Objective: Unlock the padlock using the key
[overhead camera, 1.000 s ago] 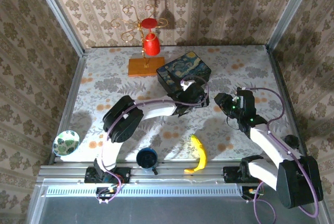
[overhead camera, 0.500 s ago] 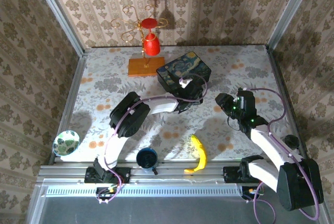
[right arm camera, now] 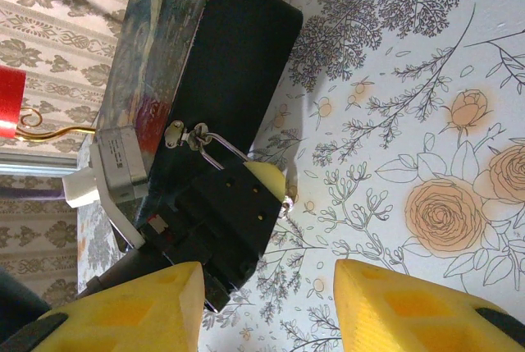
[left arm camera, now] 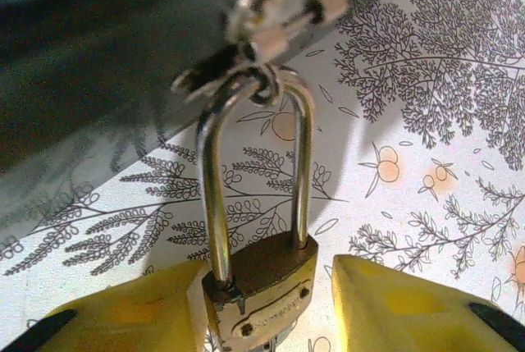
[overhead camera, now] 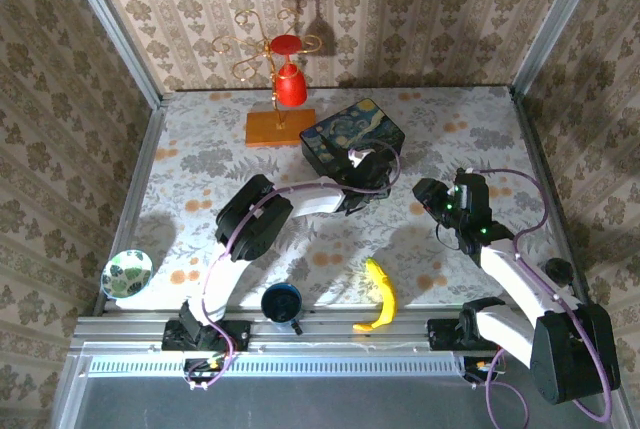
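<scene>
The padlock (left arm camera: 261, 294) hangs by its shackle from the hasp on the front side of the painted-print box (overhead camera: 352, 131). Its body sits between the left gripper's (left arm camera: 267, 319) yellow fingers, one touching it and the other just clear. The right gripper (right arm camera: 267, 307) is part open and empty nearby, with bare floral tablecloth (overhead camera: 200, 164) between them. A banana (overhead camera: 380, 294) and a dark mug (overhead camera: 282, 302) lie near the front edge.

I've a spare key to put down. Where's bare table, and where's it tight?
Free: the left stretch between the wooden base and the bowl; the far right corner beyond the right arm. Crowded: the box front, where left fingers flank the padlock, and by mug and banana.
</scene>
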### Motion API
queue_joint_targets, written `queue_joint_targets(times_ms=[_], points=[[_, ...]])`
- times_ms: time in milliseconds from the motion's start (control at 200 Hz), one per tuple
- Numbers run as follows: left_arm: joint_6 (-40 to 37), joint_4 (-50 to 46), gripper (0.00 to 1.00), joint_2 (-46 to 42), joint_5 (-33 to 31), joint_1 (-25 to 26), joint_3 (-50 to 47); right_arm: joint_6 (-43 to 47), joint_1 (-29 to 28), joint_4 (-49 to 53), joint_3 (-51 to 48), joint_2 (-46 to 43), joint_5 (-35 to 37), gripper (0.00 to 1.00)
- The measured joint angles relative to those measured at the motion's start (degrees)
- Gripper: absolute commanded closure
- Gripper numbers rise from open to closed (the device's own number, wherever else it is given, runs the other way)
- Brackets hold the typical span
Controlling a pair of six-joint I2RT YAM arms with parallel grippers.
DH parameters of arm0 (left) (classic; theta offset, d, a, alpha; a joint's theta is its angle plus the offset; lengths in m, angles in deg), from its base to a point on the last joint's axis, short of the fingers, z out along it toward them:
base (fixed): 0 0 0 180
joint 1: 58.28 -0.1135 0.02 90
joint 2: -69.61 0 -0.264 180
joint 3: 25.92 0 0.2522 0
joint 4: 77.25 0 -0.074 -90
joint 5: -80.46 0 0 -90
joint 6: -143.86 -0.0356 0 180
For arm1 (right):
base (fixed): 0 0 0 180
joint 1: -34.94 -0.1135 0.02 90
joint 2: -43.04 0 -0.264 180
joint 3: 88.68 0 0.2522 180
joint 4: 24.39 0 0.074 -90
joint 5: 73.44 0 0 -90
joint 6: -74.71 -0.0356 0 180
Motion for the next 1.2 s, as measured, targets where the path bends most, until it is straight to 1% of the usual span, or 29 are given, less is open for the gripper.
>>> queue_joint_targets(times_ms=[55, 110, 210, 325, 370, 485, 600, 680, 715, 855, 900, 960, 1085, 1201], points=[[0.2, 0.7, 0.63, 0.1, 0.3, -0.1, 0.0, 0.0, 0.0, 0.0, 0.0, 0.0, 0.0, 0.53], [0.3, 1.2, 0.67, 0.2, 0.7, -0.2, 0.0, 0.0, 0.0, 0.0, 0.0, 0.0, 0.0, 0.53], [0.5, 2.5, 0.71, 0.3, 1.7, -0.3, 0.0, 0.1, 0.0, 0.0, -0.2, -0.3, 0.2, 0.53], [1.1, 4.3, 0.73, 0.3, 2.6, -0.3, -0.5, 0.6, 0.0, 0.0, -0.2, -0.5, 0.2, 0.53], [1.3, 5.0, 0.75, 0.3, 3.0, -0.3, -0.9, 1.0, 0.0, 0.0, -0.2, -0.5, 0.2, 0.53], [2.3, 7.3, 0.77, 0.3, 3.5, -0.4, -2.1, 1.9, 0.0, -0.1, -0.3, -0.5, 0.2, 0.53], [3.5, 9.4, 0.83, 0.3, 4.1, -0.5, -2.9, 3.1, 0.0, -0.1, -1.1, -0.5, 0.2, 0.53], [4.2, 10.8, 0.85, 0.3, 4.8, -0.7, -3.6, 4.2, 0.0, -0.1, -1.6, -0.4, 0.2, 0.53], [4.4, 11.5, 0.88, 0.2, 5.0, -0.7, -3.9, 4.8, 0.0, -0.1, -1.7, -0.4, 0.2, 0.53], [5.3, 12.4, 0.93, -0.4, 5.9, -0.9, -5.0, 7.6, 0.0, -0.3, -1.8, 1.0, 0.1, 0.55], [5.6, 12.4, 0.94, -0.7, 6.3, -1.0, -5.4, 8.5, 0.0, -0.9, -2.1, 1.7, 0.1, 0.58], [6.2, 12.6, 1.00, -1.2, 6.8, -1.1, -6.0, 9.9, 0.0, -1.9, -2.5, 2.6, -0.1, 0.61], [8.1, 13.0, 1.00, -2.4, 8.3, -1.4, -7.0, 12.9, -1.1, -3.4, -3.0, 4.3, -0.3, 0.65], [10.2, 12.9, 1.00, -3.8, 10.3, -1.8, -8.2, 16.4, -4.7, -4.4, -2.9, 5.4, 1.3, 0.63]])
